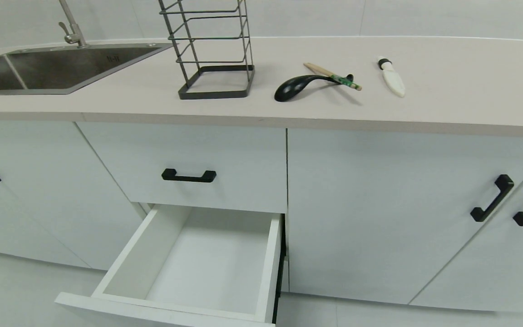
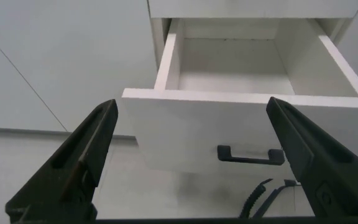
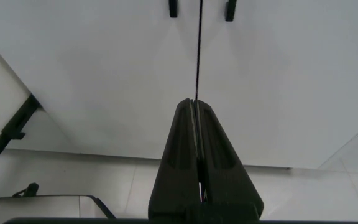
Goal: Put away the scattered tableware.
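On the counter lie a black spoon (image 1: 294, 86), a pair of wooden chopsticks (image 1: 332, 76) resting across the spoon's handle, and a white knife with a black band (image 1: 391, 77) to their right. Below the counter a white drawer (image 1: 198, 263) is pulled out with nothing inside. My left gripper (image 2: 191, 134) is open, held low in front of the drawer's front panel (image 2: 185, 134) and its black handle (image 2: 250, 155). Before the white cabinet doors (image 3: 135, 68) my right gripper (image 3: 196, 112) is shut with nothing in it.
A dark wire rack (image 1: 214, 50) stands on the counter left of the spoon. A steel sink (image 1: 57, 68) with a faucet (image 1: 71, 25) is at the far left. A closed drawer (image 1: 189, 168) sits above the open one, with cabinet doors on both sides.
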Motion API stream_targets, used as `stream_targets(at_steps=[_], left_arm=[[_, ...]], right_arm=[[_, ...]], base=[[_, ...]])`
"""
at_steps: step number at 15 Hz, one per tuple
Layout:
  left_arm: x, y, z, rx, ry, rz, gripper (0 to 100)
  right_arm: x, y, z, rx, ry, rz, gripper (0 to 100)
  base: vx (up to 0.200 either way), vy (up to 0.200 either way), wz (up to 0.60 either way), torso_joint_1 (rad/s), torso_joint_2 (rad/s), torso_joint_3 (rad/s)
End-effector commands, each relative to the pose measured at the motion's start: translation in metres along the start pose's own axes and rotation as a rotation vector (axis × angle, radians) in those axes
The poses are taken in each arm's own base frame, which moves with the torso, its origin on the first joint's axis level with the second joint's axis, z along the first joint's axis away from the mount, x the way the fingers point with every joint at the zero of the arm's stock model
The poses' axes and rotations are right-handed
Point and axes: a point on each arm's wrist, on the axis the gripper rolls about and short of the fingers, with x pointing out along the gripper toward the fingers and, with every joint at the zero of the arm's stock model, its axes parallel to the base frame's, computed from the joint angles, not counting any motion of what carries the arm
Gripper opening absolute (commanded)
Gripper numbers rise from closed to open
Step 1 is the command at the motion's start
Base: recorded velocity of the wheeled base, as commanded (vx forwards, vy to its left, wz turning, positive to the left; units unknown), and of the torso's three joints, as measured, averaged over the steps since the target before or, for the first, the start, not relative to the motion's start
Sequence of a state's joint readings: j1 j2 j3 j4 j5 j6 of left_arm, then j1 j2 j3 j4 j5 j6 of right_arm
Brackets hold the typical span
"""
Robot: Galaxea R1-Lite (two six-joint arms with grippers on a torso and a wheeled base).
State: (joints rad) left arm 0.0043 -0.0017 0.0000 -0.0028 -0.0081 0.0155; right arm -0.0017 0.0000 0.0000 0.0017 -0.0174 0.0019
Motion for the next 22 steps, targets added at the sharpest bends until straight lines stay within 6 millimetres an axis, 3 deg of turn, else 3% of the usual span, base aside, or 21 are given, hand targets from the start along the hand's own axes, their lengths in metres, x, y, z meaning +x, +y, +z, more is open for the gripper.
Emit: stream_targets(at_steps=[1, 8, 13, 22], left_arm=[[0.0001, 0.0000, 0.0001, 0.000, 0.001, 0.001, 100], [0.0001, 0.0000, 0.0001, 0.000, 0.001, 0.001, 100], [0.0001, 0.0000, 0.0002, -0.014, 0.000, 0.002, 100], [0.0001, 0.0000, 0.0002, -0.017, 0.000, 0.002, 100]], right_arm=[[0.0000, 0.0000, 0.0000, -0.003, 0.000, -0.001, 0], [0.0000, 0.0000, 0.0000, 0.000, 0.000, -0.001, 0], [0.0000, 0.0000, 0.0000, 0.001, 0.000, -0.001, 0], [0.0000, 0.0000, 0.0000, -0.002, 0.000, -0.001, 0]], base=[[0.000, 0.000, 0.60, 0.002, 0.00, 0.002], [0.000, 0.000, 0.09, 0.000, 0.00, -0.001], [0.200, 0.000, 0.00, 0.000, 0.00, 0.001], [0.000, 0.000, 0.00, 0.000, 0.00, 0.000]])
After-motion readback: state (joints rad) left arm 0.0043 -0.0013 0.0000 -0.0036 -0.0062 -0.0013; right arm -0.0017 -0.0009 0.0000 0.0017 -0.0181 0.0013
